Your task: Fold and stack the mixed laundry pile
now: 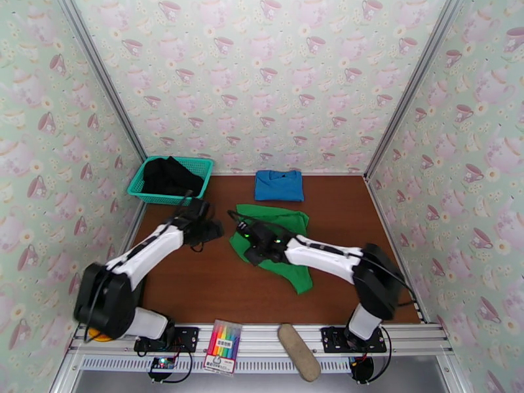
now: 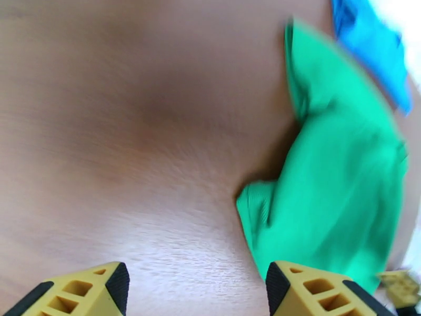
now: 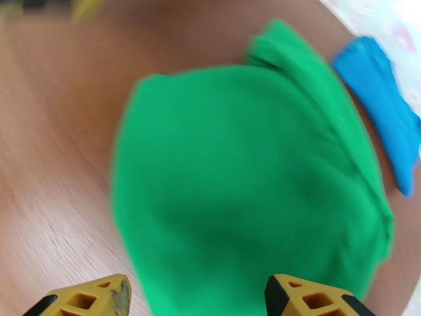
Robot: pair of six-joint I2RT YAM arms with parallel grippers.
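Green shirt (image 1: 291, 224) lies crumpled in the middle of the top view, I think ready for folding. Behind it the blue shirt (image 1: 279, 185) is already folded, and the black shirt (image 1: 167, 175) waits in the basket (image 1: 200, 164), upper left. The left gripper (image 2: 196, 280) beside the green shirt and the right gripper (image 3: 197, 290) above it have their fingers spread, pinching nothing.

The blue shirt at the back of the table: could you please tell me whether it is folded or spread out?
Folded: the blue shirt lies as a compact, roughly rectangular bundle, smaller than the green shirt.
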